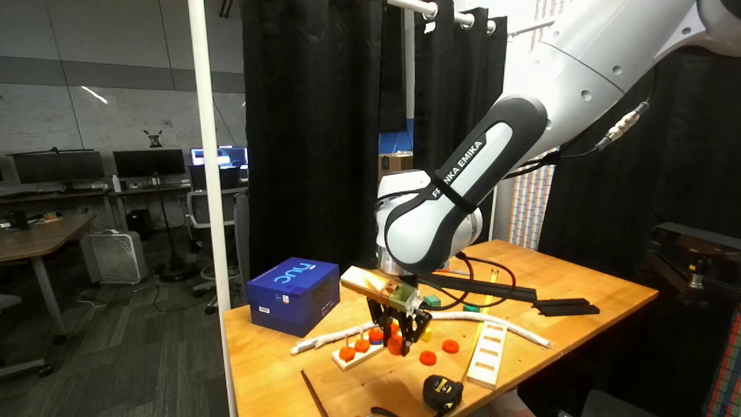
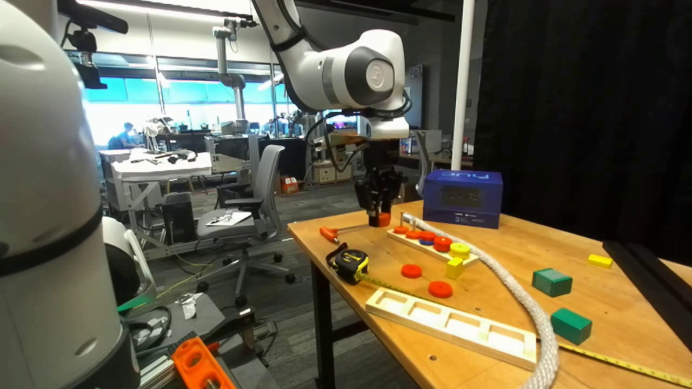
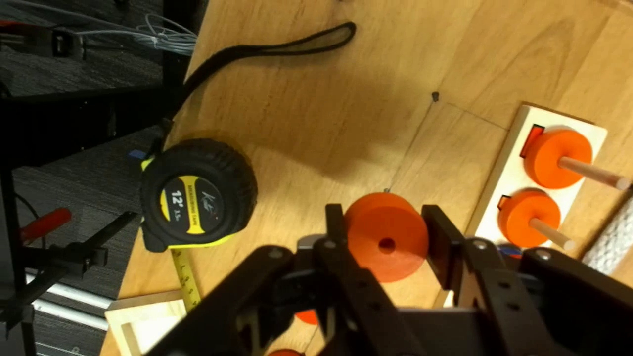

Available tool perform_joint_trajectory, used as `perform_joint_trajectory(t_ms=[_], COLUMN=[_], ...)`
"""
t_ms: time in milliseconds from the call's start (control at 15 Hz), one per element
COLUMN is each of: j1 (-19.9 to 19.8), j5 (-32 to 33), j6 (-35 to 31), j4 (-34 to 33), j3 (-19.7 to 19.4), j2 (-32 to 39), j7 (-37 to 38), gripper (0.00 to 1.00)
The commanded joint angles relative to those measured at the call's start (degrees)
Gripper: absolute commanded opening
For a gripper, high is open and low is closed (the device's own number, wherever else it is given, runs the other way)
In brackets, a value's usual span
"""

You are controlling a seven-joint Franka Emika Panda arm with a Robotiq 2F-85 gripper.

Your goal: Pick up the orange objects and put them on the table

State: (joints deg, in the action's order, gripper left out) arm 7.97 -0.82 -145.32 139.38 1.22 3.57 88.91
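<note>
My gripper (image 3: 385,222) is shut on an orange disc (image 3: 385,264) with a hole in its middle; both fingertips touch its sides. In both exterior views the gripper (image 1: 395,348) (image 2: 379,220) hangs low above the light-brown wooden table (image 1: 272,370), the disc appearing held above it. Two loose orange-red discs (image 2: 411,270) (image 2: 440,289) lie flat on the table. More orange discs (image 3: 559,158) (image 3: 529,218) sit on pegs of a pale wooden base (image 3: 549,117), right of the gripper in the wrist view. The gripper partly hides the loose discs there.
A black-yellow tape measure (image 3: 198,193) lies near the table edge, its tape drawn out. A slotted pale tray (image 2: 448,335), a white rope (image 2: 519,292), green blocks (image 2: 551,282) (image 2: 571,325) and a blue box (image 1: 294,295) also stand on the table. An orange-handled tool (image 2: 328,234) lies near the corner.
</note>
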Motion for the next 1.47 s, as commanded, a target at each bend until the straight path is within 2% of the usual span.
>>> perform_joint_trajectory(t_ms=[0, 733, 1200, 1267, 1333, 1400], j1=[-1.43, -1.57, -1.38, -1.38, -1.30, -1.25], j5=[-3.06, -6.36, -6.32, -6.22, -5.96, -5.87], j6=[-2.68, -5.26, -5.58, -5.39, -5.12, -4.98], j4=[1.58, 0.23, -0.04, -0.03, -0.07, -0.11], j3=[0.85, 0.69, 0.56, 0.58, 0.49, 0.41], j2=[0.71, 8.24, 8.98, 8.83, 8.66, 8.54], j7=[-4.18, -9.44, -10.98, -11.58, -11.75, -11.79], gripper=[0.18, 0.18, 0.19, 0.41, 0.67, 0.68])
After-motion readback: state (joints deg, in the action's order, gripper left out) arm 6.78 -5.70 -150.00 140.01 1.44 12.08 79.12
